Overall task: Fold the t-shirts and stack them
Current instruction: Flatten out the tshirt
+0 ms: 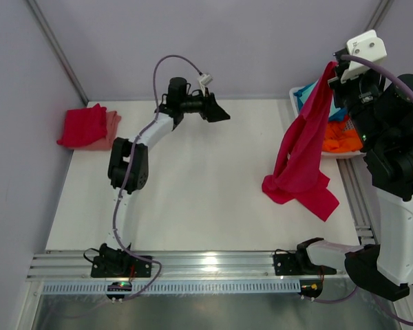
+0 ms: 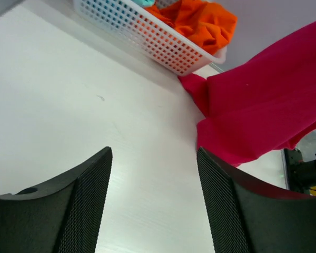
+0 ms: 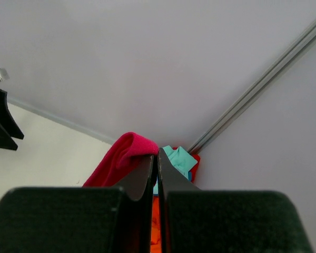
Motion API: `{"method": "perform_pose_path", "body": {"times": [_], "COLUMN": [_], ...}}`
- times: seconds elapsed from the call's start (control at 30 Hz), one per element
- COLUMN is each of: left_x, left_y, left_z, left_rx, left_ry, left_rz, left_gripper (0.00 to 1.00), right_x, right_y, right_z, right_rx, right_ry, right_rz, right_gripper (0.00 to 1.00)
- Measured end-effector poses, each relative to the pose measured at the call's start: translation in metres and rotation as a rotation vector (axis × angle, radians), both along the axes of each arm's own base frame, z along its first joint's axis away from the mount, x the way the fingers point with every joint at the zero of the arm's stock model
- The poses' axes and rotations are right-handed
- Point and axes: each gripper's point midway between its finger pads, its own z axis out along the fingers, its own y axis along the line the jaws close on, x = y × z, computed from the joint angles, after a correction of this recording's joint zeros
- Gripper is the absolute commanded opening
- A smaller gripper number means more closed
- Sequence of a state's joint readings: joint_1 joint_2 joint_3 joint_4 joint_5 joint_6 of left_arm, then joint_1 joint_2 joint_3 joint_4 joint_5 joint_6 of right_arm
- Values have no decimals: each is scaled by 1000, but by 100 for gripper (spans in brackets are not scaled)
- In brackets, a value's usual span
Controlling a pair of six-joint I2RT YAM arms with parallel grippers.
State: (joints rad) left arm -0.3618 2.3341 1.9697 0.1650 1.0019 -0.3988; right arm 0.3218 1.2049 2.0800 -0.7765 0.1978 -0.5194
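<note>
- Two black-and-white robot arms are present: the left arm and the right arm.
- One hanging crimson-red cloth t-shirt is counted.
- One folded stack holds two items, a folded crimson t-shirt lying on a salmon-pink t-shirt, at the rear left corner of the white tabletop.
- One white plastic mesh basket stands at the rear right. It holds an orange t-shirt, a teal t-shirt and a blue t-shirt.
- The right jaws are pressed together on a top fold of the hanging crimson-red cloth t-shirt. The cloth drapes down from them, and its lower end rests bunched on the tabletop beside the basket.
- The left jaws stand apart with nothing between them, raised over the rear middle of the tabletop. The hanging shirt lies well apart from them, to their right.
</note>
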Motion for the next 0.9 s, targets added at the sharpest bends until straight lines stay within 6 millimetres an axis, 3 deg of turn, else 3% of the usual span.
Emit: {"method": "perform_pose_path", "body": {"times": [0.1, 0.3, 0.4, 0.63, 0.87, 0.9], "left_x": [-26, -86, -115, -148, -178, -183], "left_y": [-28, -96, -122, -163, -189, -192], "left_z": [-15, -66, -78, -69, -61, -62], "left_rx": [69, 199, 234, 221, 202, 203], "left_ry": [-13, 0, -8, -79, -98, -92], "left_rz": [-66, -224, -298, -391, -451, -460], "left_gripper": [69, 70, 70, 69, 68, 64], "right_x": [-1, -2, -1, 0, 4, 5], "right_y": [1, 6, 8, 10, 12, 12], "right_z": [2, -1, -3, -7, -15, -16], "right_rx": [1, -5, -8, -12, -19, -20], "right_ry": [-5, 9, 12, 25, 46, 48], "right_rz": [11, 34, 44, 57, 59, 59], "right_gripper": [3, 3, 3, 3, 3, 3]}}
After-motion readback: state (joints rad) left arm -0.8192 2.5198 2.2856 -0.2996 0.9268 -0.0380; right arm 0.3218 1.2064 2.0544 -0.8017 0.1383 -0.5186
